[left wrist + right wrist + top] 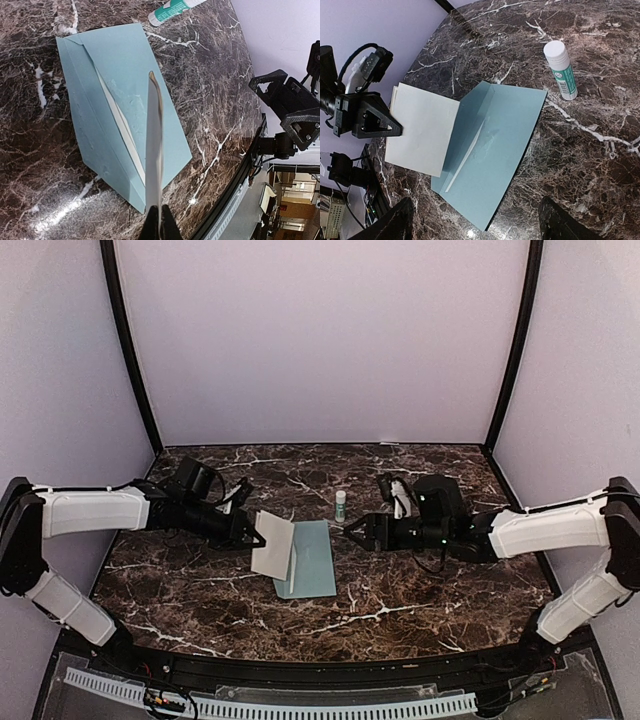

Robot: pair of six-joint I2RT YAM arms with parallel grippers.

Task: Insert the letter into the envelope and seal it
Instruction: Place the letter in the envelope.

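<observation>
envelope [312, 560] flat on marble table [420, 590], flap side up, between both arms. folded white letter [272, 544] pinched firmly in left gripper [257, 536], held on edge over envelope's left end. right gripper [352, 530] spread wide, holding nothing, near envelope's far right corner. glue stick [340, 504] beyond envelope's far edge, not touching.

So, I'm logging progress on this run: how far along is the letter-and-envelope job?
Early. Done: the left gripper holds the letter lifted over the envelope. In hand: getting it to the opening, with the right gripper open beside the envelope. Left: the letter is not inside yet, and sealing has not begun; the glue stick stands capped on the table.
</observation>
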